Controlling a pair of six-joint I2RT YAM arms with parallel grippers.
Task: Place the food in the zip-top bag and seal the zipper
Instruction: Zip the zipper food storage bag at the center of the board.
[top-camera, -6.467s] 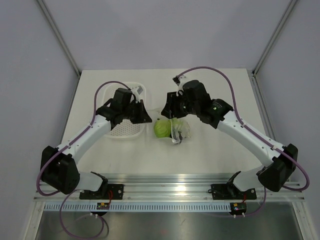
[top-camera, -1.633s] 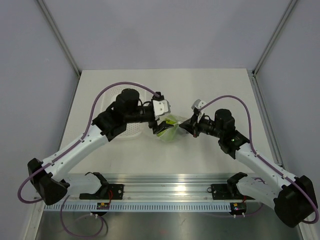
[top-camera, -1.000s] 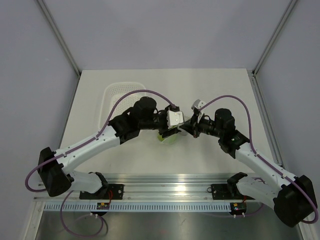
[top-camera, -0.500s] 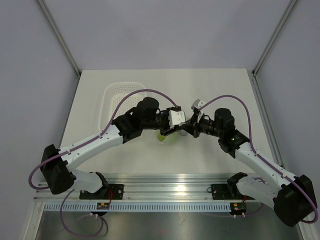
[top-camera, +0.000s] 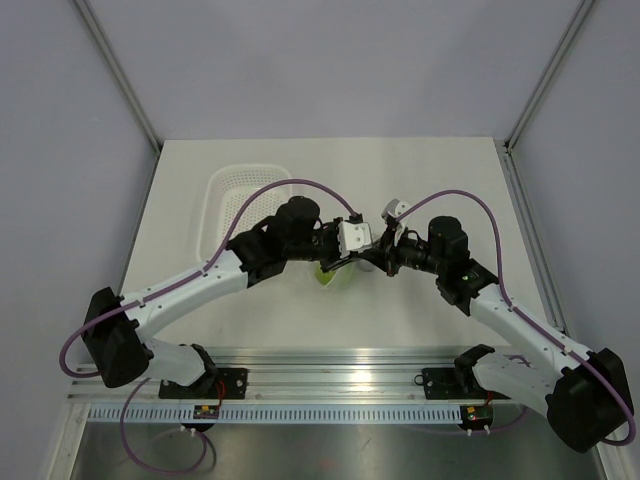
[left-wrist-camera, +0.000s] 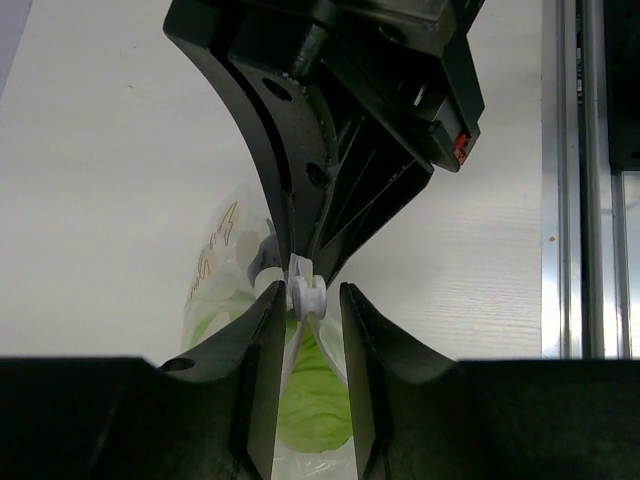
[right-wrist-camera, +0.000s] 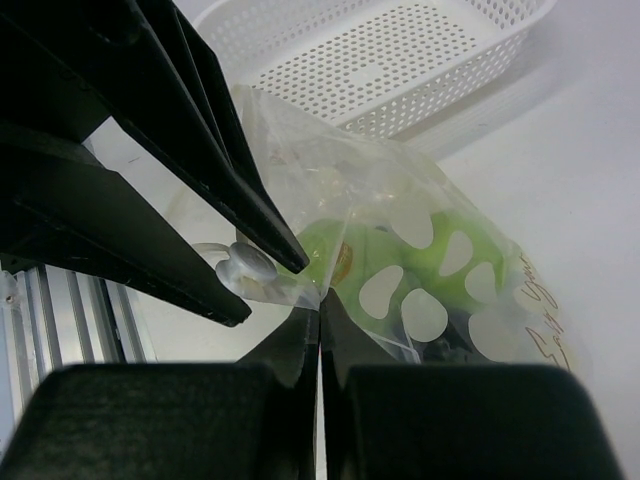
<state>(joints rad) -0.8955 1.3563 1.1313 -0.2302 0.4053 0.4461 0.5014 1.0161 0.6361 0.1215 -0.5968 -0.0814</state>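
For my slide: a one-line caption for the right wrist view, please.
Shut jaws of the right gripper pinch the clear white-dotted plastic zip-top bag holding a round lime-green fruit.

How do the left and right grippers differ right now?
The left gripper has jaws apart; the right gripper is shut. The left gripper straddles the white zipper tab; the right gripper pinches the edge of the zip-top bag beside it. Both meet at the bag's mouth.
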